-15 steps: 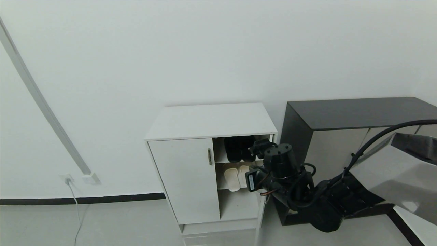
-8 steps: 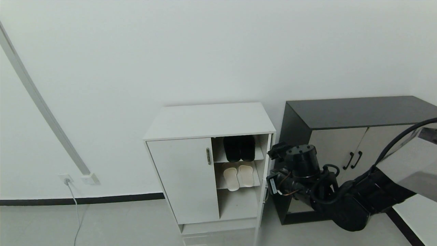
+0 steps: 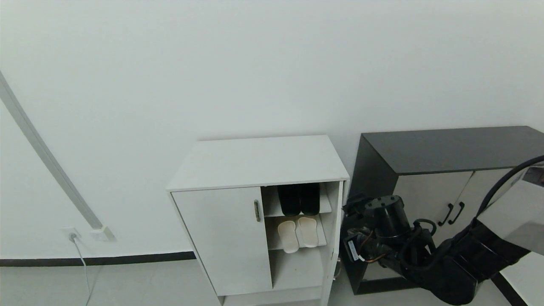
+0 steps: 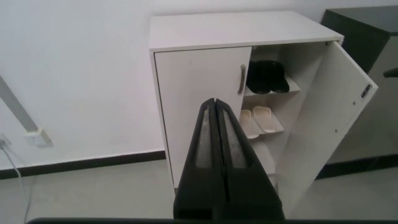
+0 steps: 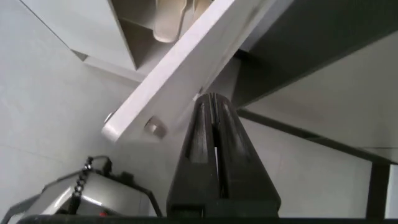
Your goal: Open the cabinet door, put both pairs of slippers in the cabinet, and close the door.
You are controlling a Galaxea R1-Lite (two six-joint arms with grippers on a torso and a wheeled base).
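1. Inside the white cabinet (image 3: 259,161), black slippers (image 3: 298,199) sit on the top shelf, with white slippers (image 3: 298,232) at their 6 o'clock.
2. Its right door (image 4: 329,118) stands open.
3. The right gripper (image 5: 214,98), fingers pressed together, is at the cabinet's 3 o'clock, just beside that door.
4. The left gripper (image 4: 214,102), fingers pressed together, is well apart.

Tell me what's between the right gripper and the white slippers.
The open cabinet door: in the right wrist view it stands between the right gripper and the white slippers.
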